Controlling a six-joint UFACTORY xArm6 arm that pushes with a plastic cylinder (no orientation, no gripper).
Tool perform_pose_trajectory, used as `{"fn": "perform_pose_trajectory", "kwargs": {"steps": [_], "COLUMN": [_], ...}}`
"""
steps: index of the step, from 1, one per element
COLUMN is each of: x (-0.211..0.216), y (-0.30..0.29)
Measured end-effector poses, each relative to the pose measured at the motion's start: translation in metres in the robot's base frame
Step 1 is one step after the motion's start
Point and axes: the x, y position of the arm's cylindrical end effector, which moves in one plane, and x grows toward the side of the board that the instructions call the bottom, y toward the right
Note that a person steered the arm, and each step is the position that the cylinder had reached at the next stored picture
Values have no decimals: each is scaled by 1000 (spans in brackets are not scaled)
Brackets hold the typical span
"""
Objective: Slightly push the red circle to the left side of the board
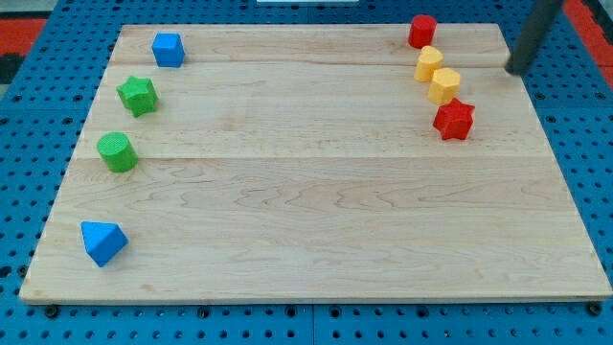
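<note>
Eight blocks lie on the wooden surface (316, 192), which rests on a blue pegboard (29, 115). By colour they make two red, two yellow, two green and two blue.

The red circle (422, 31), a short cylinder, stands near the view's top right corner of the surface, just inside the top edge. Just below it toward the view's bottom sit the two yellow blocks: the upper yellow block (428, 63) and the lower yellow block (444, 85) touch each other, and the upper one is heart-shaped and the lower one looks roughly hexagonal, though I cannot tell for certain. The red star (454, 120) sits just beneath the lower yellow one, close to it or touching.

On the view's left, well apart from that cluster, a blue cube (168, 49) sits near the top edge, a green star (138, 96) below it, a green circle (117, 151) lower again, and a blue triangle (102, 241) near the bottom left corner.

My tip (513, 69) is at the right edge of the surface, to the view's right of the yellow blocks and below and right of the red circle, touching no block. The rod carries no jaws, so nothing is gripped or held.

No brand, label or writing can be read anywhere.
</note>
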Motion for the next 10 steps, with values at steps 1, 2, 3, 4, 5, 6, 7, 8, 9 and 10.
{"fn": "perform_pose_trajectory", "kwargs": {"steps": [1, 2, 3, 4, 5, 6, 7, 8, 9, 10], "x": [-61, -61, -60, -60, -60, -60, -58, -57, -57, -51], "y": [-16, -19, -64, -100, -114, -108, -81, -86, -89, -95]}}
